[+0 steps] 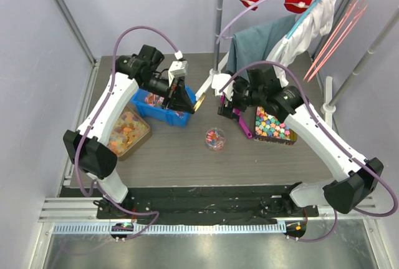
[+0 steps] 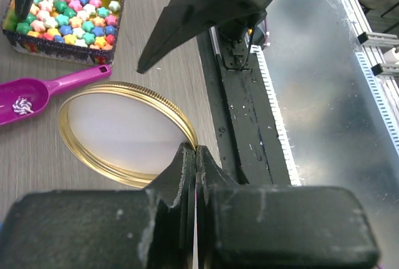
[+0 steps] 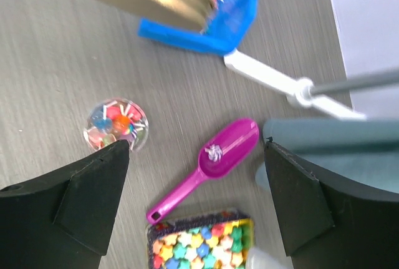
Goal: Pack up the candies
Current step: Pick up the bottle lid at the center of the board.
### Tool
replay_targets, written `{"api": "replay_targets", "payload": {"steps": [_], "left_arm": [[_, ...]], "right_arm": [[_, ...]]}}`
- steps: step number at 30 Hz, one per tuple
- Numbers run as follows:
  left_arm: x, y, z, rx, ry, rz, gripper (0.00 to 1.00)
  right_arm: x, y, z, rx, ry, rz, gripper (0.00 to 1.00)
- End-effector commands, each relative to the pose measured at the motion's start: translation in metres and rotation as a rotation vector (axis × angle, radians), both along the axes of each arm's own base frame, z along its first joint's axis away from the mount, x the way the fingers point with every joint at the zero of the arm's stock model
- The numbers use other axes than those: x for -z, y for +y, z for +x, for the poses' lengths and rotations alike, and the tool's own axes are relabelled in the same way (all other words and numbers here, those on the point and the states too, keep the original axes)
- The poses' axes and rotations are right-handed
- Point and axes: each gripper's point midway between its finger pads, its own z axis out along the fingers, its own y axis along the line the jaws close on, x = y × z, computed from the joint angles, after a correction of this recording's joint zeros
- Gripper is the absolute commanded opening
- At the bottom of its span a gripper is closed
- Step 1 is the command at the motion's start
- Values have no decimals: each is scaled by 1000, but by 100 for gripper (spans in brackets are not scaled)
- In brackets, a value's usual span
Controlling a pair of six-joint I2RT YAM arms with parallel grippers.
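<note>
Left gripper (image 2: pixel 194 156) is pinched shut on the rim of a gold lid (image 2: pixel 124 133). Right gripper (image 3: pixel 196 150) stands spread wide above a purple scoop (image 3: pixel 218 156). Candies (image 1: pixel 215 136) sit in a small clear jar (image 1: pixel 216 146) at mid-frame in the top view.

Left arm (image 1: pixel 107 108) and right arm (image 1: pixel 321 136): white shells, black joints, scuffed black wedge-shaped jaws, purple cables (image 1: pixel 128 32) looping behind the jaws.
</note>
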Motion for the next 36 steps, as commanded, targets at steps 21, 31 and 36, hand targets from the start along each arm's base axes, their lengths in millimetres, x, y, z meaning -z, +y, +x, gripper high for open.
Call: {"api": "replay_targets", "payload": {"steps": [21, 31, 36], "left_arm": [[14, 13, -56, 54, 307, 108, 0], [19, 13, -68, 83, 274, 129, 0], [26, 15, -76, 99, 248, 152, 0]], "right_arm": [[-10, 33, 22, -201, -91, -57, 95], [-25, 28, 32, -215, -164, -116, 95], [-25, 34, 14, -322, -130, -117, 95]]}}
